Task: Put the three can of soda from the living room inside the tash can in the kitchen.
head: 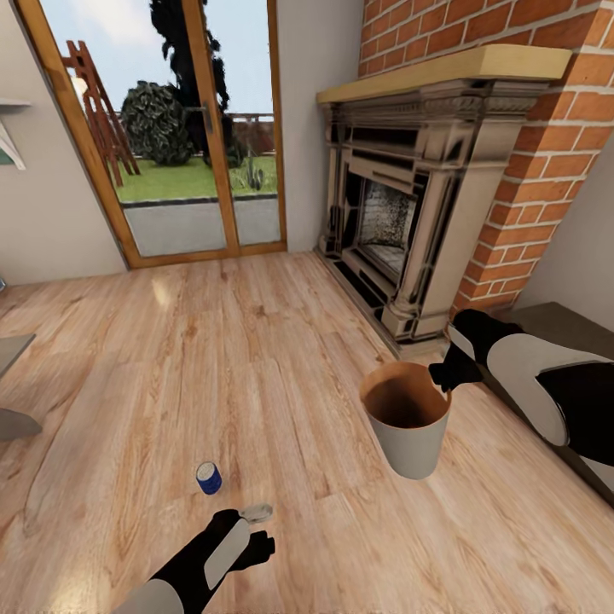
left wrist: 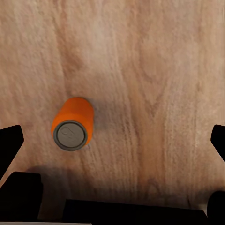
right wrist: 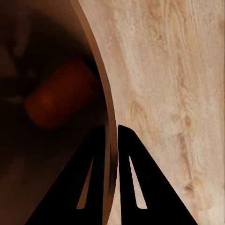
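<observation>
**Bin held up, two cans still on the floor**

The right fingers are pinched tight on the rim of the round grey-tan bin with a brown inside. One finger is inside the rim and one is outside. The bin hangs above the warm wood-plank floor, near the red-brick fireplace with a dark carved frame. In the right wrist view, one orange soda can lies on its side inside the bin.

The left fingers hang over the floor, spread wide apart and holding nothing. Right under them stands a second orange soda can with a grey metal top. It is upright and the fingers are not touching it.

A small dark blue soda can stands upright on the floor close by.

Wood-framed glass doors show a green garden outside.
</observation>
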`<state>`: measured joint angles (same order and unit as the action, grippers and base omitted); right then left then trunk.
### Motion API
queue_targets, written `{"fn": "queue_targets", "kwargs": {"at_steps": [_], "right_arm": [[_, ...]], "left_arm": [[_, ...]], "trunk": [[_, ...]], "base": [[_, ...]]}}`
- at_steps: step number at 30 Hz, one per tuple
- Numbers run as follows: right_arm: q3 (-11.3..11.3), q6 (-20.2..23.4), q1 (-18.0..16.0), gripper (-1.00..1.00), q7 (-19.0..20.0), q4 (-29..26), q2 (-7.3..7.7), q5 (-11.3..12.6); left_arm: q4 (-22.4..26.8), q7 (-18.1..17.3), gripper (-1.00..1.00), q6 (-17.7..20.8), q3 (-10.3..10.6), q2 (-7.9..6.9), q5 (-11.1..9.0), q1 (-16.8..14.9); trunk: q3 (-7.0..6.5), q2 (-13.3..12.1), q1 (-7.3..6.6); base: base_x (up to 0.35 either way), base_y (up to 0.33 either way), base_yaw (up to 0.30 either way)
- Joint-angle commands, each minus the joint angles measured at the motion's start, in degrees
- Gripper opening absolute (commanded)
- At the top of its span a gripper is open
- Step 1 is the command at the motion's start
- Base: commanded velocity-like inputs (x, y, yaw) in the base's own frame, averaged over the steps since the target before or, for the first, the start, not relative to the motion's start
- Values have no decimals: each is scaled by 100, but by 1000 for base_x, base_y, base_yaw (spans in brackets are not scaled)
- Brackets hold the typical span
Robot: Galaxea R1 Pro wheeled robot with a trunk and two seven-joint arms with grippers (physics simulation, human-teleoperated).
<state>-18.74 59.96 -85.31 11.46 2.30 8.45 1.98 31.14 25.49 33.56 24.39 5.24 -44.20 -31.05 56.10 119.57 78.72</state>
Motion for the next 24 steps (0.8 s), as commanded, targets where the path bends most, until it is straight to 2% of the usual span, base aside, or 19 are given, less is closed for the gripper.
{"fn": "queue_targets", "kwargs": {"at_steps": [1,5,14,20,24], "right_arm": [[45,4,-3,-100,31,-2,-1,65],[45,4,-3,-100,31,-2,-1,65],[45,4,-3,-100,31,-2,-6,65],[45,4,-3,-100,31,-2,-7,65],[45,4,-3,-100,31,-2,-5,65]], "left_arm": [[1,-1,100,0,1,-1,0,-1],[5,0,100,1,3,-11,6,-5],[8,-2,100,1,3,-133,0,-6],[6,-1,100,1,4,-142,-1,-6],[6,-4,100,1,4,-138,-1,-6]], "trunk": [[9,1,-1],[45,1,-1],[104,1,-1],[136,1,-1],[235,161,87]], "base": [[0,0,0],[0,0,0],[0,0,3],[0,0,106],[0,0,158]]}}
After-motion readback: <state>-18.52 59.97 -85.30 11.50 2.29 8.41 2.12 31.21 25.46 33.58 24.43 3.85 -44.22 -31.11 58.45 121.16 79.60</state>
